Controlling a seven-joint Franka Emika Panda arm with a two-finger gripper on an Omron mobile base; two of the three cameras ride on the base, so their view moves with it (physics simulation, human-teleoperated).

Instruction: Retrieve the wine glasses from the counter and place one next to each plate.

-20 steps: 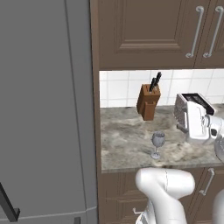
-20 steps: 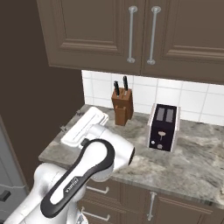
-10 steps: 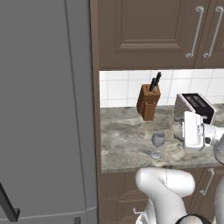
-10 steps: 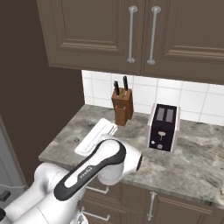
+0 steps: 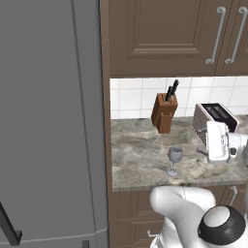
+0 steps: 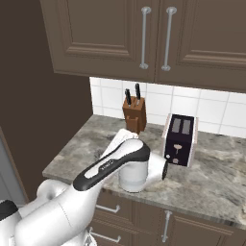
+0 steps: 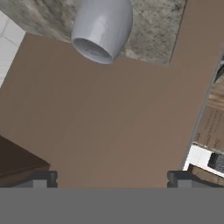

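One glass (image 5: 174, 160) stands upright on the desk (image 5: 140, 155), near its front edge, out in the open in front of the knife block (image 5: 164, 112) and to the left of the toaster (image 5: 213, 118). In the left base view the white hand sits at the right side of the desk, about level with the glass and apart from it, so the glass lies to the hand's left across bare stone. The tool (image 7: 109, 177) is released: its two dark tips stand wide apart at the bottom of the hand view with nothing between them. In that view the glass (image 7: 101, 28) shows at the top, bowl mouth turned toward the camera and well off from the tips, with brown cabinet front across the middle; the view is rolled, so its top is not the room's up. The glass's long axis is its upright stem, so a grasp from the side would, I judge, need the hand swung round until the tips straddle the bowl or stem across that axis. The arm's forearm (image 6: 115, 163) crosses the desk in the right base view and covers the spot where the glass stands. The retrieval looks barely begun, the glass not yet grasped.
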